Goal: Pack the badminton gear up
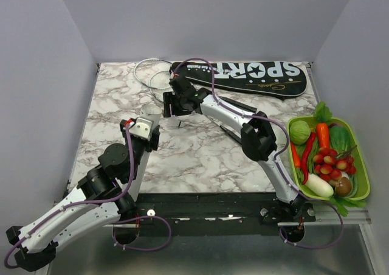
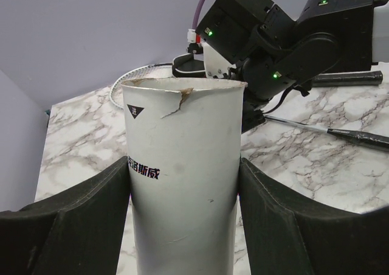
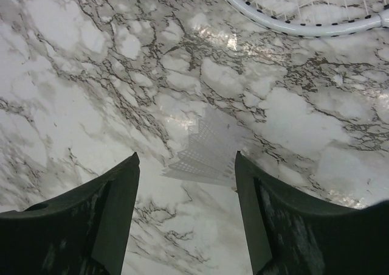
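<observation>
The long black bag lettered SPORT (image 1: 243, 77) lies along the back of the marble table. A pale racket hoop (image 1: 148, 74) lies left of it and shows in the left wrist view (image 2: 129, 80) and the right wrist view (image 3: 304, 24). Black racket stems (image 1: 232, 132) lie under the right arm; one shaft and stem (image 2: 358, 140) show in the left wrist view. My left gripper (image 1: 148, 120) (image 2: 182, 165) is shut on an upright white cardboard tube (image 2: 182, 184) with a torn rim. My right gripper (image 1: 176, 109) (image 3: 186, 159) is open just above a white mesh shuttlecock (image 3: 206, 150) on the table.
A green basket (image 1: 364, 187) full of vegetables stands at the right edge of the table. The right arm (image 2: 285, 38) reaches across the middle, close behind the tube. Grey walls close in the table on both sides and at the back.
</observation>
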